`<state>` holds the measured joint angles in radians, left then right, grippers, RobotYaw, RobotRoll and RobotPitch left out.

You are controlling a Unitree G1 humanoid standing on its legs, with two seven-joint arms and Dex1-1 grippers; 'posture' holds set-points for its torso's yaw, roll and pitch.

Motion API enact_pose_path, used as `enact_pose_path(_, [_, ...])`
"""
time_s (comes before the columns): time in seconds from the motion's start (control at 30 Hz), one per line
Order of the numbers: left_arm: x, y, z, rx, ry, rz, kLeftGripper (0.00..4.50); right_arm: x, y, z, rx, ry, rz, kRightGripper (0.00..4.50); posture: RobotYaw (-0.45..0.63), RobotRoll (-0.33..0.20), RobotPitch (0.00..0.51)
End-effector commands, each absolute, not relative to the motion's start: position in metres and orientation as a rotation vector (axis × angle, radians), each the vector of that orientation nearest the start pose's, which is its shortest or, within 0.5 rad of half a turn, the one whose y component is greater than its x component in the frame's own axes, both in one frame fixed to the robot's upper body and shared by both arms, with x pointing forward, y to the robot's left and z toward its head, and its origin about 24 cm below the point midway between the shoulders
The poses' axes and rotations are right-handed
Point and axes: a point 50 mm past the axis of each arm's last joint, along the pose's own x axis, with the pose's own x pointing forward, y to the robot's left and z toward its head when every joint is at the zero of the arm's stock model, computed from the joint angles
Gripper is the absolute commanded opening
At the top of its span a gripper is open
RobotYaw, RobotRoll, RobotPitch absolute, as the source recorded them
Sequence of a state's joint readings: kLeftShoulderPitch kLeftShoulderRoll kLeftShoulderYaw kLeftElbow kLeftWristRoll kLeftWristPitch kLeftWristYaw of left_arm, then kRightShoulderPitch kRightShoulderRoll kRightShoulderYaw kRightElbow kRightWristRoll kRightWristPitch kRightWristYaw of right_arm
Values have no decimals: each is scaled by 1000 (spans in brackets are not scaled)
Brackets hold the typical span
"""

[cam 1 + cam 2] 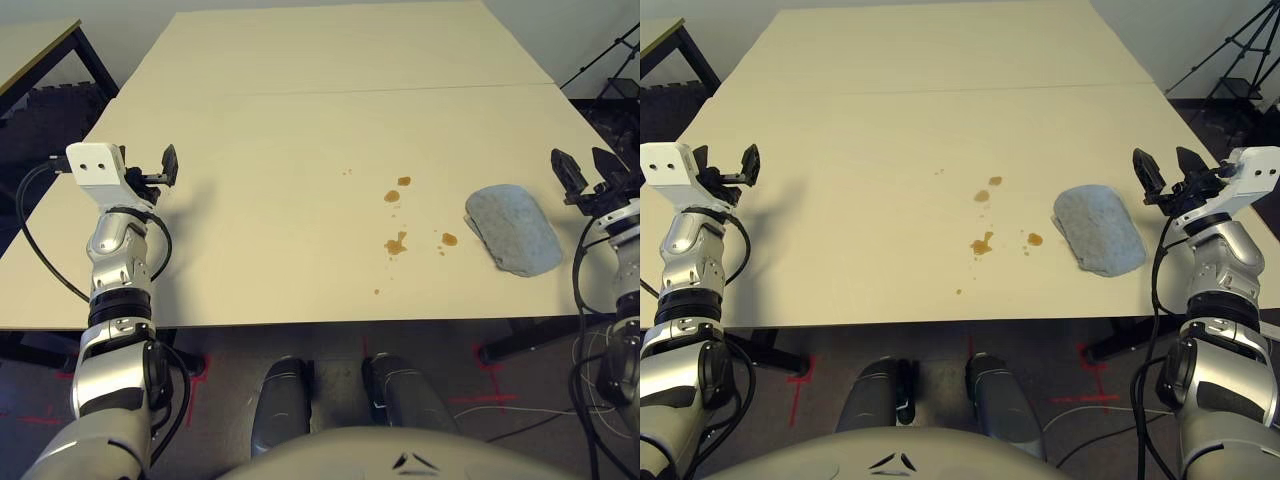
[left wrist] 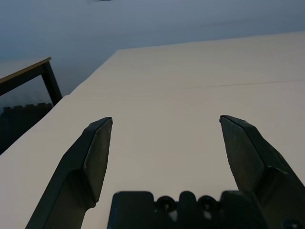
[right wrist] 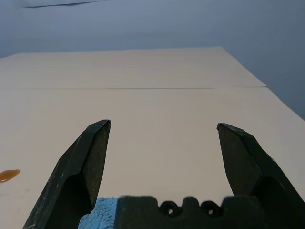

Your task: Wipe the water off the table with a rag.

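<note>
The light blue-grey rag lies flat near the right side of the pale table. Just left of it, the water shows as a few small amber-brown blotches in the middle of the tabletop. My right gripper hovers open to the right of the rag, a little above the table's right edge, holding nothing. In its wrist view a corner of the rag and one drop sit below the open fingers. My left gripper stands open and empty over the table's left edge, far from the water.
A thin seam crosses the tabletop at the back. A second table stands off to the far left, and a dark tripod at the back right. Bare tabletop stretches between the left gripper and the drops.
</note>
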<state>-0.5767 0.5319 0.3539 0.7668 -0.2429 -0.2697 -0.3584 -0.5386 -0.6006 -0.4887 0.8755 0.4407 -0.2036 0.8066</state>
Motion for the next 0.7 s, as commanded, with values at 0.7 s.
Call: enact_pose_path(0.7, [329,274,131,53,-157,-490,4500,306,-363,135,97,-169,135,4464,-150,0,134])
